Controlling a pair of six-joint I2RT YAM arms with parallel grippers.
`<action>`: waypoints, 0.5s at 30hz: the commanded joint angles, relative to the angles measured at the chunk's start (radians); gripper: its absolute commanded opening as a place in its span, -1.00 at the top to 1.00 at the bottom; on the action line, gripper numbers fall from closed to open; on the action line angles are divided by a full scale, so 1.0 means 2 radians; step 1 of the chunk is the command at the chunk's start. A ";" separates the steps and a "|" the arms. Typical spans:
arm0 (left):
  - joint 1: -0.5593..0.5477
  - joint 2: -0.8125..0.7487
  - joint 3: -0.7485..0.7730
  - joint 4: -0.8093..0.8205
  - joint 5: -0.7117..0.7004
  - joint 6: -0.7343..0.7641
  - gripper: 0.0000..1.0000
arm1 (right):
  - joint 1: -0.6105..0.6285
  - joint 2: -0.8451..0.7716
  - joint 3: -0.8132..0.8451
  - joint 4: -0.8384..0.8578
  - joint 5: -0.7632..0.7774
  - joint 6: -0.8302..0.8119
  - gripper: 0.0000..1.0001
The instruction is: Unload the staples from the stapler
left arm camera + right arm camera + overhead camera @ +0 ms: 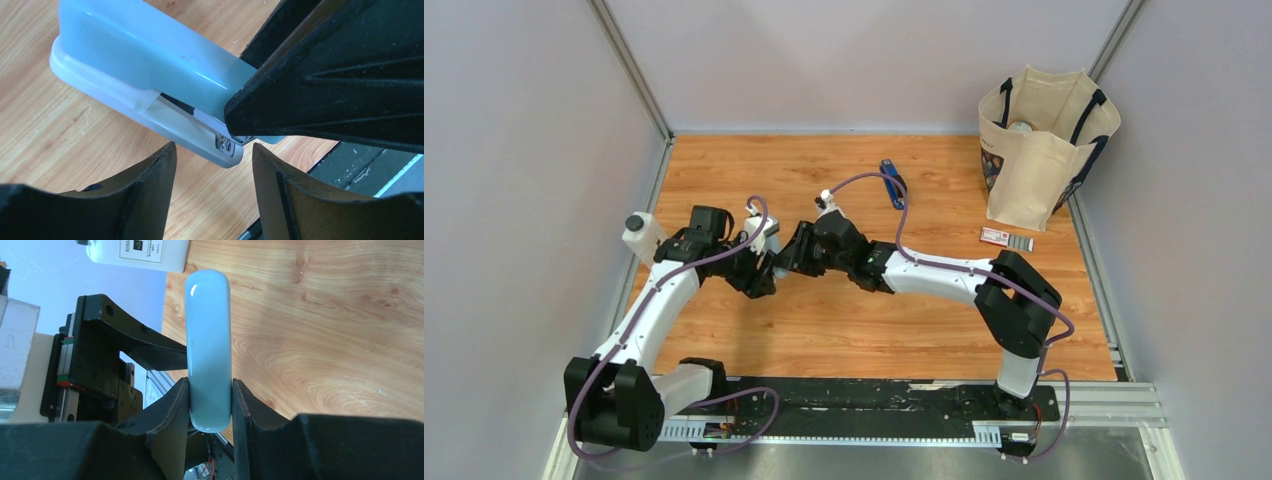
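Reading "BONA" in dark capitals on the label of a white bottle (137, 252) at the upper left of the right wrist view, with the finer lines beneath too small to make out. Standing that same bottle, black-capped, at the left edge of the wooden table (824, 330) in the overhead view.

Showing some print on the side of a cream tote bag (1039, 160) at the upper right of the overhead view, and on a small red-and-white box (996, 236) just below the bag, neither of them legible. Showing something pale and rounded just inside the bag's open mouth, with dark handles drooping over the rim. Showing a grey tray sticking out of the box's right end, its contents too small to tell.

Lying flat on the table in the upper middle of the overhead view, well apart from both grippers: a slim dark-blue object (891, 184), with a purple cable curving past it.

Clamping the pale blue stapler (207, 340) on both long sides with the right gripper (210, 390), the stapler's rounded end pointing up the frame.

Hovering close by with the left gripper (214, 155) spread apart and grasping nothing, a corner of the stapler showing in the gap between its fingers and touching neither. Meeting left of centre above the table in the overhead view.
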 commanded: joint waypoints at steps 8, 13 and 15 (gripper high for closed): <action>0.002 -0.011 0.001 0.010 0.015 0.023 0.48 | -0.001 -0.017 -0.011 0.063 -0.031 0.029 1.00; 0.002 -0.034 -0.011 0.022 -0.021 0.033 0.69 | -0.002 -0.018 -0.013 0.056 -0.034 0.014 1.00; 0.002 -0.042 -0.014 0.023 -0.034 0.037 0.70 | -0.002 -0.020 -0.010 0.047 -0.034 0.000 1.00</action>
